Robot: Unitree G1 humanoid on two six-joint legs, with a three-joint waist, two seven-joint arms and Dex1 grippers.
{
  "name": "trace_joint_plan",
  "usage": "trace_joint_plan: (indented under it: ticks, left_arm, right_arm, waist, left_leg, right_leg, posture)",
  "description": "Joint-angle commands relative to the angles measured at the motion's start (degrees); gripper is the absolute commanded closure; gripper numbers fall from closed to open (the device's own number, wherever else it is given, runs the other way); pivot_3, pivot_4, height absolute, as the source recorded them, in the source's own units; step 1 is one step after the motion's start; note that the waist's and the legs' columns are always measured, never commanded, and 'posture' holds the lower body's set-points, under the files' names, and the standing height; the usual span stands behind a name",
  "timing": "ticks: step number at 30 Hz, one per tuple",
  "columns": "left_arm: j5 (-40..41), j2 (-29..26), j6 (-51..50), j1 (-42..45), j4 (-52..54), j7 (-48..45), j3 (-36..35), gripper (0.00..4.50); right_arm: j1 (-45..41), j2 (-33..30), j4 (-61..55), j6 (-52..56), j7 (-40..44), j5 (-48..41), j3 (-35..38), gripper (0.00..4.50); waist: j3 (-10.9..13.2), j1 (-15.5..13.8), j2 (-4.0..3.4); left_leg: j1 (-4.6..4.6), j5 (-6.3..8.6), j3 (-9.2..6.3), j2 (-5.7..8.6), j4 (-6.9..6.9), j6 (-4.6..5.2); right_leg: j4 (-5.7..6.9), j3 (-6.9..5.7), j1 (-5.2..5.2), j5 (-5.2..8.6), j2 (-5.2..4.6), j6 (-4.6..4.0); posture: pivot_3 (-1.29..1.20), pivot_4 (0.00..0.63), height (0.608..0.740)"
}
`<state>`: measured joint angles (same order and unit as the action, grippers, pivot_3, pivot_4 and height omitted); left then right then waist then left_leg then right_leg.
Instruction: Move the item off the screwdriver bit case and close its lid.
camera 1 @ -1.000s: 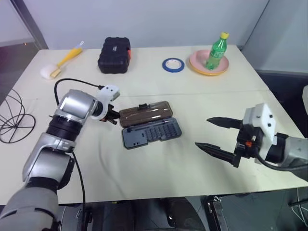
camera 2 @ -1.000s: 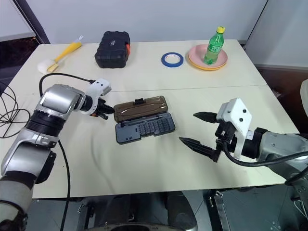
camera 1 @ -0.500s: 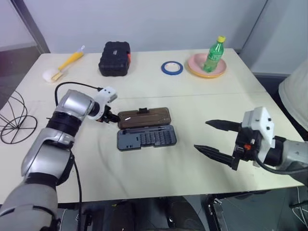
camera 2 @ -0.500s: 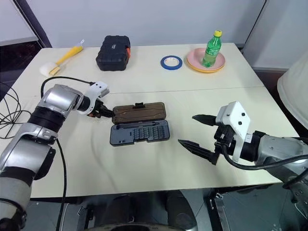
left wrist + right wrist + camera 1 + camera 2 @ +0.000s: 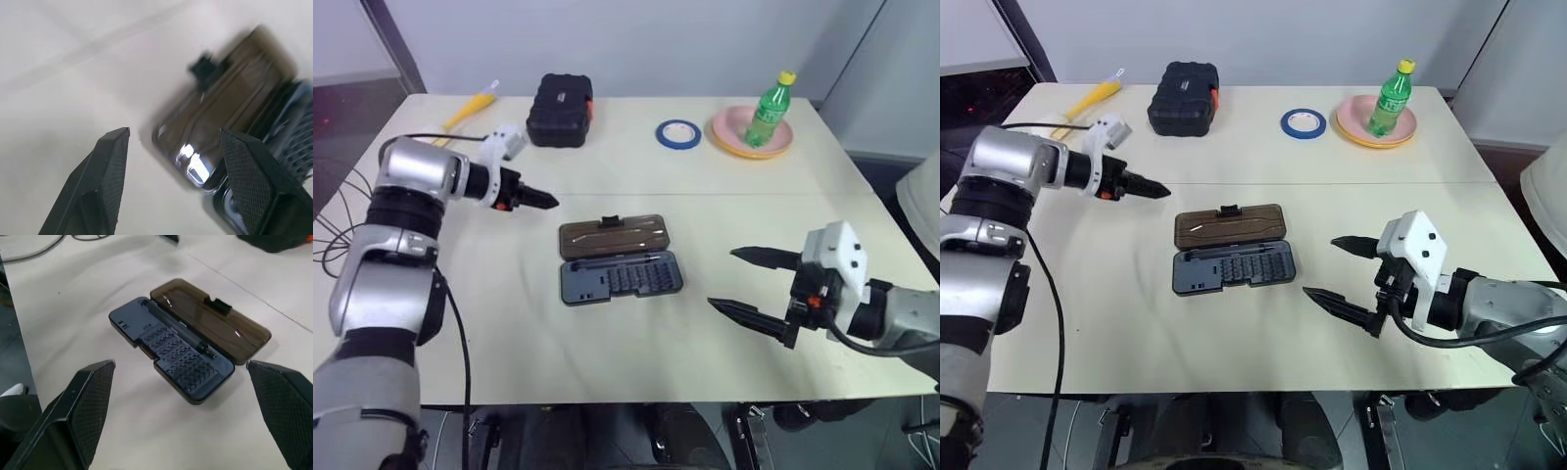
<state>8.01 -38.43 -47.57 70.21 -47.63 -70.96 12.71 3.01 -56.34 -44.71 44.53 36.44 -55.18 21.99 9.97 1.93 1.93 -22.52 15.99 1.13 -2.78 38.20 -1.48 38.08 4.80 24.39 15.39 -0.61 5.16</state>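
Head pair overhead; wrist views near case.

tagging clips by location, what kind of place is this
Probably a lab or workshop test table, not a home. A plain cream table holds an open screwdriver bit case, a black tool box and a roll of blue tape, laid out apart like props, against bare pale walls.

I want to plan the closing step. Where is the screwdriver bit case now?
The screwdriver bit case lies open near the middle of the table, between the left gripper and the right gripper.
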Motion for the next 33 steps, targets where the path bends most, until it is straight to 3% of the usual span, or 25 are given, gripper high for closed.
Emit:
trace_joint_plan:
  ticks: [1,6,11,18,30,33]
  left_arm:
    - [-2.1,1.5,19.2,-0.4,-2.4,-10.1,2.3,1.47]
    - [-6.2,4.5,33.1,0.5,-11.5,-19.2,5.0,1.47]
    - [-12.4,8.3,43.8,2.3,-21.0,-11.6,6.1,1.47]
    - [-14.3,12.9,46.4,3.8,-26.3,-4.5,3.2,1.47]
    - [-18.6,15.3,45.7,2.7,-28.8,2.7,1.5,1.47]
    - [-20.0,16.0,46.0,1.9,-29.2,4.0,1.8,2.30]
  right_arm:
    - [-0.4,0.8,-1.3,-1.1,-0.2,0.2,0.7,0.00]
    - [0.2,1.5,-2.5,-0.3,-1.7,-0.9,1.8,0.00]
    - [1.6,1.2,-4.2,0.5,-3.0,-2.8,4.2,0.00]
    - [3.9,0.9,-5.8,1.3,-4.2,-4.7,7.0,0.00]
    - [4.1,-0.2,-6.0,1.2,-5.5,-6.0,7.6,0.00]
    - [3.9,-0.6,-6.0,1.2,-5.6,-6.3,7.9,0.00]
  waist:
    - [0.0,-0.7,0.00]
    - [0.0,-1.1,0.01]
    - [0.0,-1.2,0.06]
    - [0.1,-1.2,0.11]
    - [0.1,-1.2,0.11]
    - [0.1,-1.2,0.11]
  left_leg:
    - [-0.01,0.00,0.01,0.00,0.00,0.00]
    - [-0.03,0.00,0.05,0.00,0.00,0.00]
    - [-0.06,0.01,0.02,0.00,0.01,0.01]
    - [-0.09,0.01,-0.01,0.00,0.01,0.02]
    - [-0.07,0.01,-0.01,0.00,0.00,0.02]
    - [-0.08,0.01,-0.01,0.00,0.00,0.02]
  right_leg:
    - [-0.01,-0.01,0.00,0.00,-0.01,0.00]
    - [-0.06,0.01,0.00,0.06,-0.02,-0.13]
    - [-0.06,0.01,0.01,0.00,-0.02,-0.02]
    - [-0.06,-0.01,0.01,-0.01,-0.02,0.02]
    - [-0.05,0.00,0.01,-0.02,0.00,0.02]
    - [-0.05,-0.01,0.01,-0.02,0.00,0.03]
  posture:
    - [0.00,0.150,0.737]
    - [0.00,0.150,0.737]
    - [0.00,0.150,0.737]
    - [0.00,0.150,0.737]
    - [0.00,0.150,0.737]
    - [0.00,0.150,0.737]
